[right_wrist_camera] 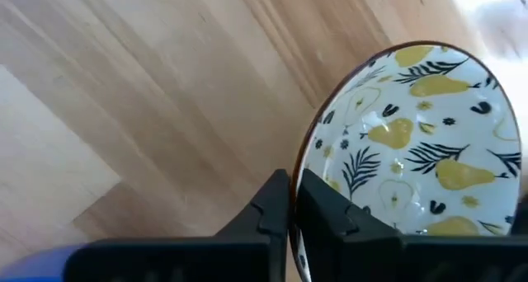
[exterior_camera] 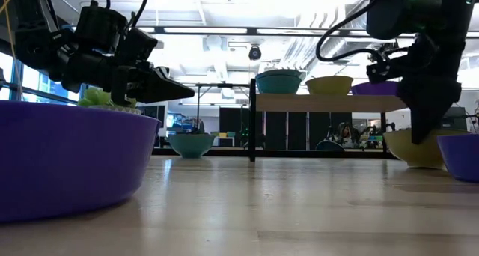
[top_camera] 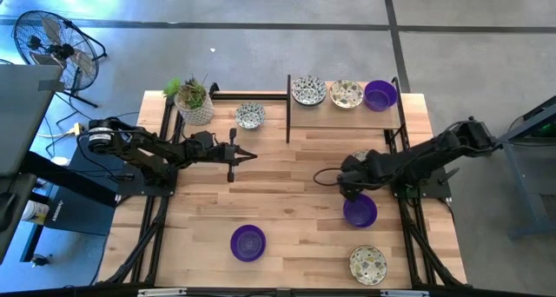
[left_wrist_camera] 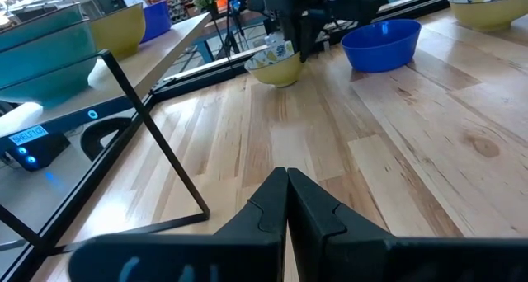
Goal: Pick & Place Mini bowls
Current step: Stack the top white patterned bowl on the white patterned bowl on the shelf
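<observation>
Pinching the patterned bowl's (right_wrist_camera: 412, 142) rim, the right gripper (right_wrist_camera: 290, 201) is closed.

You have a light wooden table (top_camera: 287, 193) carrying a raised shelf (top_camera: 343, 113) at the far side. On the shelf stand two patterned bowls (top_camera: 308, 90) and a purple bowl (top_camera: 380, 95). Directly on the tabletop sit a potted plant (top_camera: 194, 102), a patterned bowl (top_camera: 249, 115) beside it, purple bowls (top_camera: 248, 242) nearer you, and another patterned bowl (top_camera: 367, 264)
</observation>
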`<state>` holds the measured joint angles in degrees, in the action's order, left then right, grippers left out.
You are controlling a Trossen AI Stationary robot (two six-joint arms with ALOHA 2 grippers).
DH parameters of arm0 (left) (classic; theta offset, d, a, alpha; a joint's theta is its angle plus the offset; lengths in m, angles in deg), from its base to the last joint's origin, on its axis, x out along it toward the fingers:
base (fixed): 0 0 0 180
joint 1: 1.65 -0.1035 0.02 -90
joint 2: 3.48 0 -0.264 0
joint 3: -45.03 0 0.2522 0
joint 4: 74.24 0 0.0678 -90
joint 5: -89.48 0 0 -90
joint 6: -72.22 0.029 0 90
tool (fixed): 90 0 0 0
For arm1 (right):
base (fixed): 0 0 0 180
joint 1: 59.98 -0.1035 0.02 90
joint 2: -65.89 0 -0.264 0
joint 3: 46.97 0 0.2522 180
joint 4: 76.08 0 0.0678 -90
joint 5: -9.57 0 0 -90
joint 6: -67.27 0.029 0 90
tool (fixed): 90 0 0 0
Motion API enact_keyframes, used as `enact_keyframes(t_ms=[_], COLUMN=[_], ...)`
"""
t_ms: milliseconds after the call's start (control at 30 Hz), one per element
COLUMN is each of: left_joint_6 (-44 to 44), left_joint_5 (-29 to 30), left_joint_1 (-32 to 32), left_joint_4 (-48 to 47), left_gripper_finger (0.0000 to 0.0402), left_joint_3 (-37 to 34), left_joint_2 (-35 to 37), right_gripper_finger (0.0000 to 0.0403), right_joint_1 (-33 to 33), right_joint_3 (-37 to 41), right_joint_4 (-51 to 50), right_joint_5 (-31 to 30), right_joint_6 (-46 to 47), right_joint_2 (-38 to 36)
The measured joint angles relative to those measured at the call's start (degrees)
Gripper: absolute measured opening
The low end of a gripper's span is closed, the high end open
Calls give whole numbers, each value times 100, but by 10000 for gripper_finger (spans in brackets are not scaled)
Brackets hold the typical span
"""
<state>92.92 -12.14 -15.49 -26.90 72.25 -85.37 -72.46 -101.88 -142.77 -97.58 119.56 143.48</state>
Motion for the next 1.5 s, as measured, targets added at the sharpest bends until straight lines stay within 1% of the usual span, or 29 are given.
enact_keyframes(t_ms=[100,167,367,500,633,933,1500], left_joint_6=[-43,-38,-4,-43,-46,-46,-48], left_joint_5=[0,1,11,9,-14,-28,-111], left_joint_1=[0,0,0,0,0,0,2], left_joint_4=[-30,-39,-9,-15,-16,-15,-11], left_gripper_finger=[1,1,1,1,1,1,1], left_joint_3=[0,-2,-4,-4,-4,-4,-4], left_joint_2=[0,0,-68,-68,-68,-70,-72], right_gripper_finger=[26,28,2,6,1,2,1], right_joint_1=[21,48,52,49,50,48,45], right_joint_3=[-304,-584,-1651,-2314,-2713,-2729,-2729], right_joint_4=[-72,-215,-391,-409,-538,-901,-892], right_joint_5=[62,124,288,385,368,368,607], right_joint_6=[-282,-468,-1315,-1813,-2068,-1975,-2112], right_joint_2=[7,3,3,3,3,3,3])
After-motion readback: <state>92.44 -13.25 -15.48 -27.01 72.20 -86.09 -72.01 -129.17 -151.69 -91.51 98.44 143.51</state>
